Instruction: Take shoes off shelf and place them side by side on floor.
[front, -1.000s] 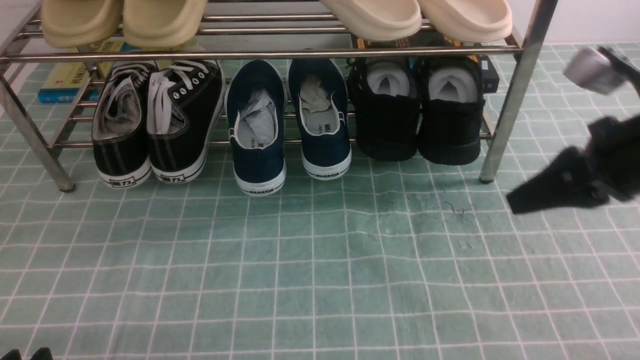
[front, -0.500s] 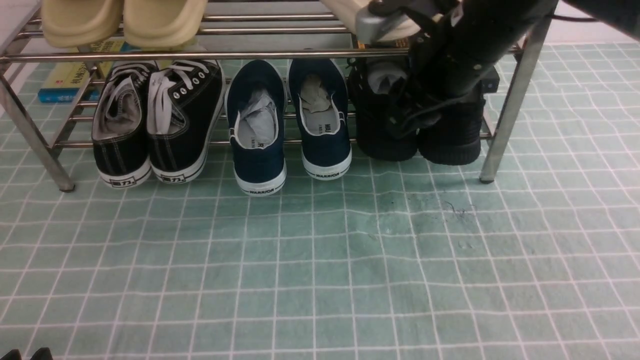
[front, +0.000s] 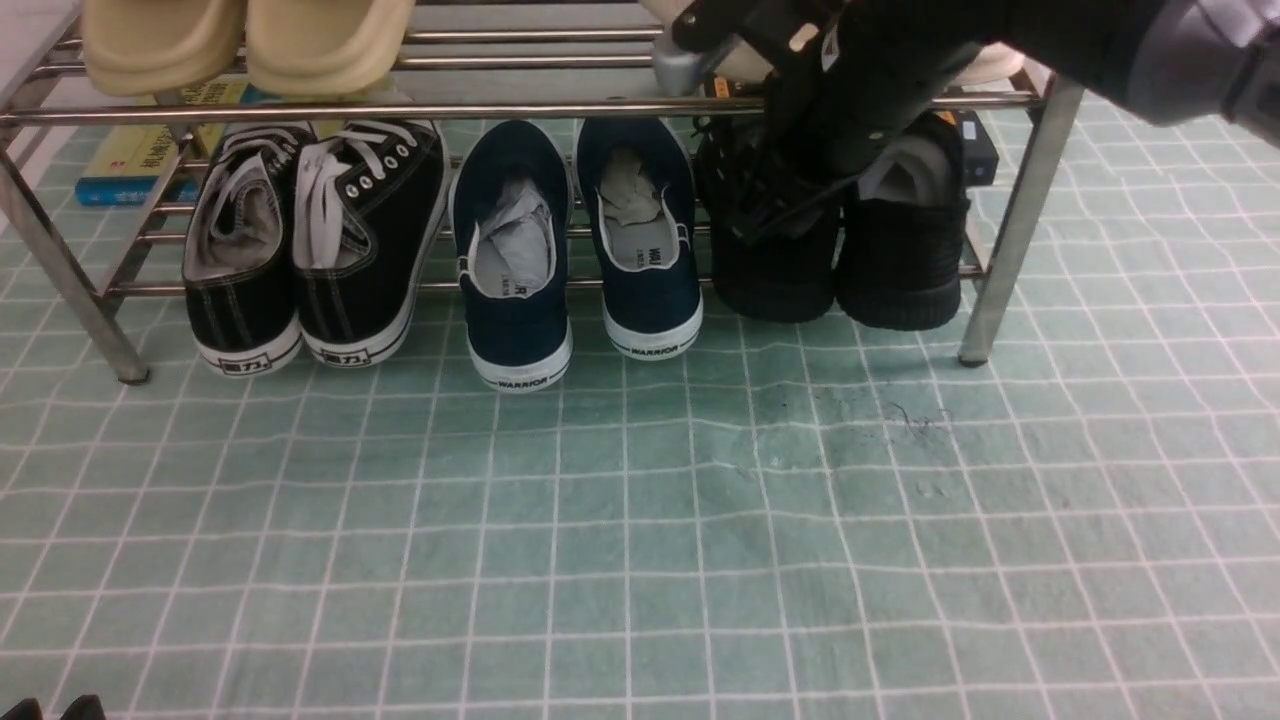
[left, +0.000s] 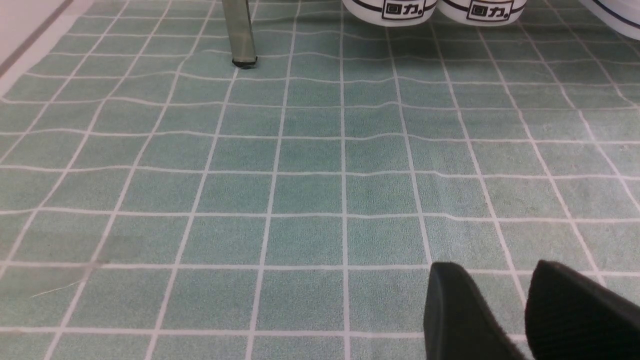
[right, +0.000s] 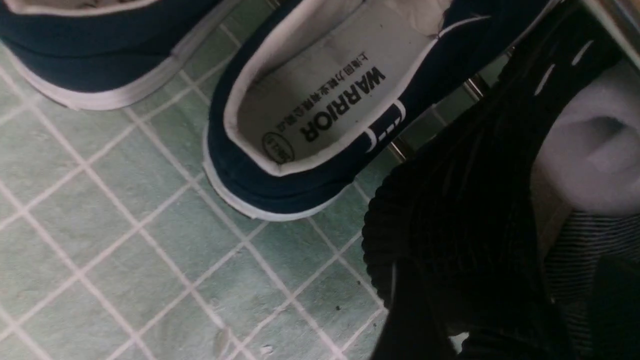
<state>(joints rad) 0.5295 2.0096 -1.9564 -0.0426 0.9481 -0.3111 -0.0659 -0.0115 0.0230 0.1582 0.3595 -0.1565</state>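
Right hand (front: 785, 195): at 1 o'clock in the front view, under the top bar and over the mouth of the left black knit shoe (front: 775, 285). The jaws stand apart about its collar, and no grip shows.
Left hand (left: 500, 267): low at 7 o'clock, with a narrow gap between the tips and nothing in it.
Change: a second ago the right hand hung over the floor at 3 o'clock. Half a second ago its arm hid the right black knit shoe (front: 905, 270), whose white stuffing now shows again. Neither shoe has moved.
Task shoes: both are on the lower tier of the shelf (front: 500, 107), touching, with heels toward 6 o'clock.
Writing: "WARRIOR" on the heels and insole of the navy slip-ons (front: 645, 290), just beside at 9 o'clock.
Room: the shelf leg (front: 1005, 230) stands close at 3 o'clock. The floor (front: 640, 520) lies open toward 6 o'clock.
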